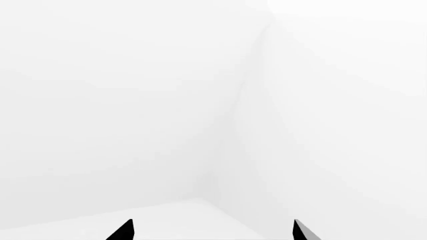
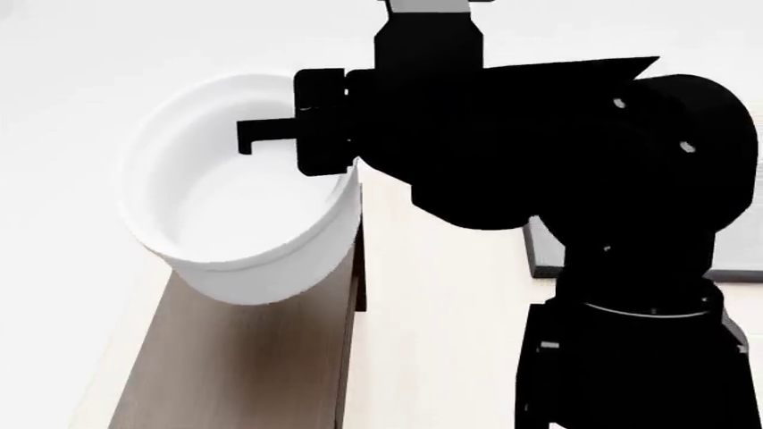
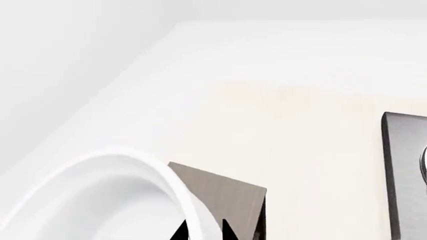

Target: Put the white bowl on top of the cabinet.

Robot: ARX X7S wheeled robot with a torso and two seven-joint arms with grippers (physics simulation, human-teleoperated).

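The white bowl [image 2: 227, 206] is tilted over the far end of the cabinet [image 2: 238, 375], a long box with a grey-brown wood-grain top. I cannot tell whether the bowl touches the top. My right gripper [image 2: 322, 143] is shut on the bowl's rim, one finger inside and one outside. In the right wrist view its fingertips [image 3: 202, 232] straddle the thick rim of the bowl [image 3: 100, 200], with the cabinet [image 3: 227, 195] just behind. My left gripper [image 1: 213, 231] is open and empty, facing bare white walls; it is out of the head view.
The cabinet stands on a pale beige counter [image 2: 441, 313]. A grey stove plate [image 2: 542, 250] lies to the right of the cabinet, mostly hidden behind my right arm; it also shows in the right wrist view [image 3: 403, 175]. White walls stand behind.
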